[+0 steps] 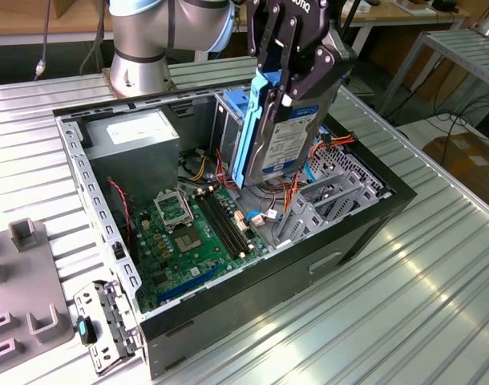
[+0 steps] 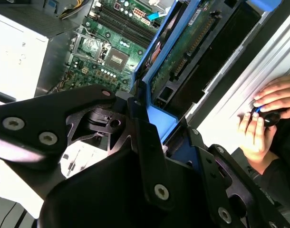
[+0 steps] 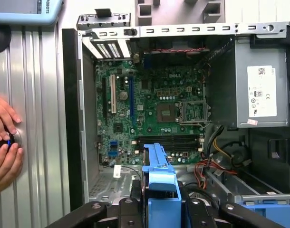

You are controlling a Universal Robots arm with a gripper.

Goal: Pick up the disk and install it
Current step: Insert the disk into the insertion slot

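- Gripper: fingers set narrow, clamped on the upper end of the disk.
- Disk: one. It hangs nearly upright, slightly tilted, over the open computer case. Its lower end is still high, about level with the case's rim.
- In the first wrist view the blue carrier sits between the black fingers.
- Under the disk: one bundle of red, orange and yellow wires.
- Case floor: one motherboard with one processor socket; one grey power supply in the far corner.
- On the ribbed metal table, outside the case: one loose metal bracket and one grey fixture.
- A person's two hands rest on the table beside the case, around a small dark object.
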